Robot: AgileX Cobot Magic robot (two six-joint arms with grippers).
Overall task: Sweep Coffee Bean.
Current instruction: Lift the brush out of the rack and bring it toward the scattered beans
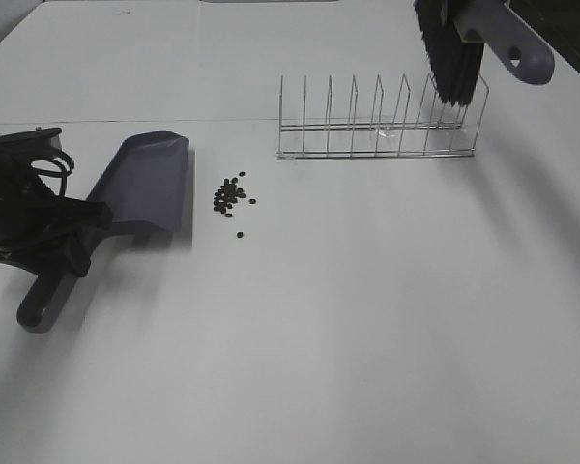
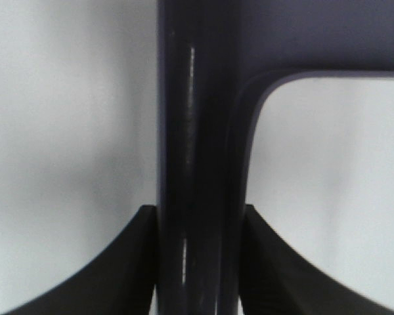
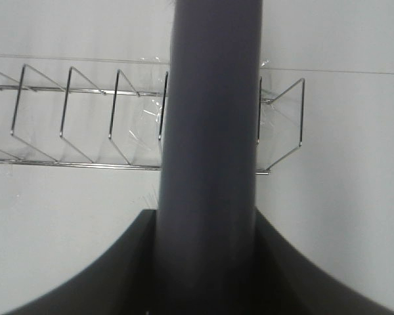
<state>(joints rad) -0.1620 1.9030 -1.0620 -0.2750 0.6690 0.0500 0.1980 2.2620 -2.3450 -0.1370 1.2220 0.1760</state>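
Between the fingers of your left gripper (image 2: 200,226) the handle of the dustpan (image 1: 147,182) is clamped firmly, and the pan is held a little above the table (image 1: 367,329). The coffee beans (image 1: 229,195) lie in a small cluster just beside the pan, not touching it. Your right gripper (image 3: 207,226) is closed around the brush (image 1: 454,53) handle, above the wire rack (image 1: 377,128) and well apart from the beans.

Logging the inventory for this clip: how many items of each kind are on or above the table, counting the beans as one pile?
dustpan: 1
brush: 1
wire rack: 1
coffee bean pile: 1
Total: 4
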